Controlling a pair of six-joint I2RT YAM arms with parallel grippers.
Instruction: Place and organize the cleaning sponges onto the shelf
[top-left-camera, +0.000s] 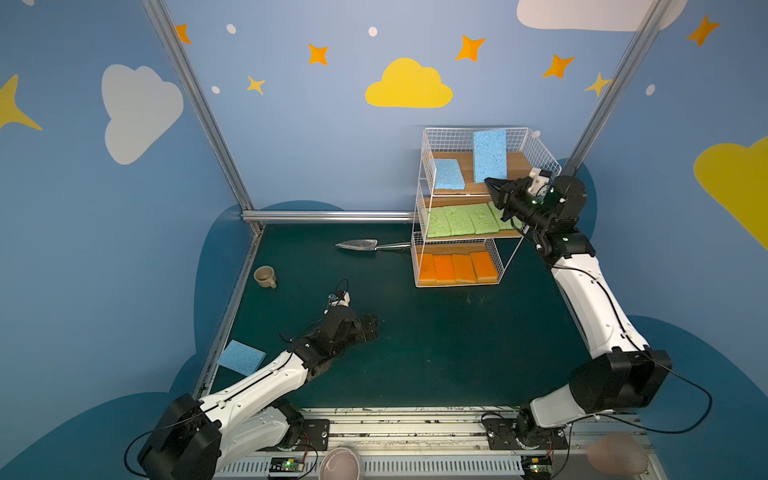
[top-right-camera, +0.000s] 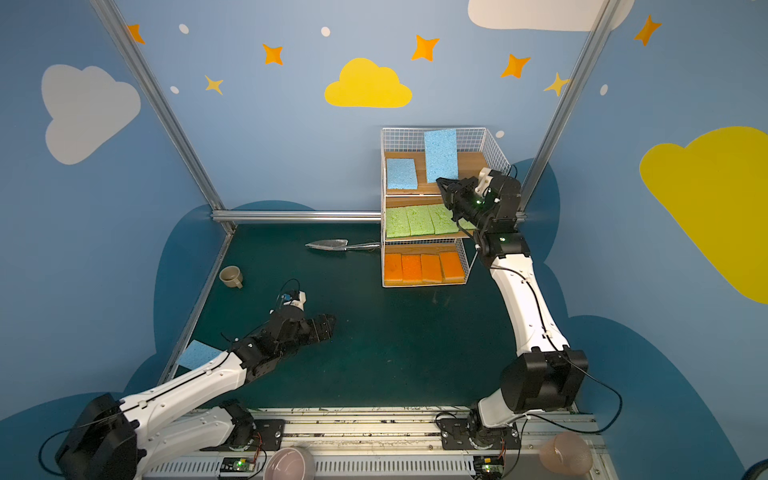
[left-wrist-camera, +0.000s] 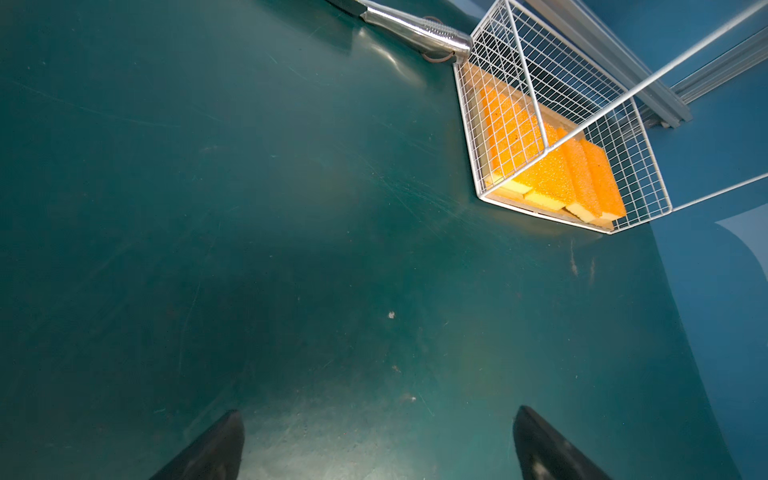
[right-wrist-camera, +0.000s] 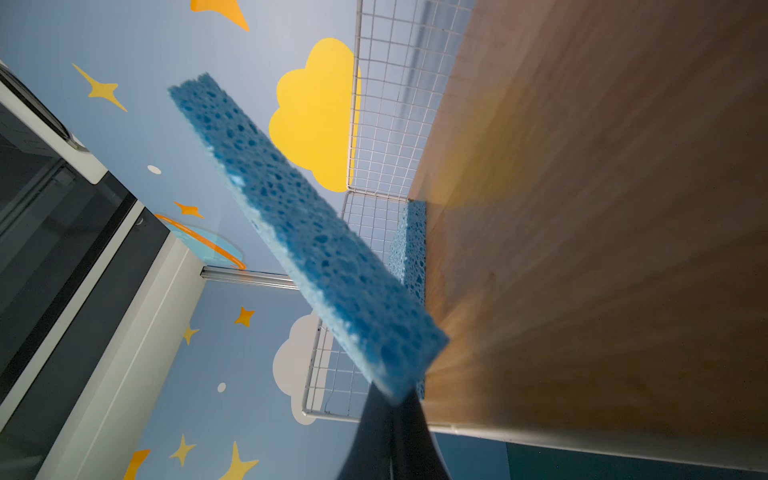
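The fingers (right-wrist-camera: 390, 436) of the right gripper (top-left-camera: 491, 183) are pinched shut on the lower end of a blue sponge, the held sponge (top-left-camera: 490, 153). It stands up from the fingertips, tilted, over the top board (top-left-camera: 517, 161) of the shelf (top-left-camera: 453, 139) and not yet resting on it. Just beside the fingers, on the far side from the right arm, a flat sponge (top-left-camera: 448, 174) already lies on that board. Below the fingers the green sponges (top-left-camera: 461, 220) fill the middle tier in a row, and lower down the orange sponges (top-left-camera: 457, 268) fill the bottom tier.

The step in hand looks like setting the second blue sponge on the top tier. The next move probably calls for standing it on the bare wood next to the flat sponge, leaning against the back wire wall, then letting go.

Well apart, the left gripper (top-left-camera: 371, 328) hovers low over the table (top-left-camera: 415, 353) with its fingers (left-wrist-camera: 208, 449) spread wide and nothing between them. The loose sponge (top-left-camera: 241, 357), also blue, lies behind those fingers at the table's edge, beside the left forearm. It seems to be the last one to fetch, and the left arm would have to draw back to reach it.
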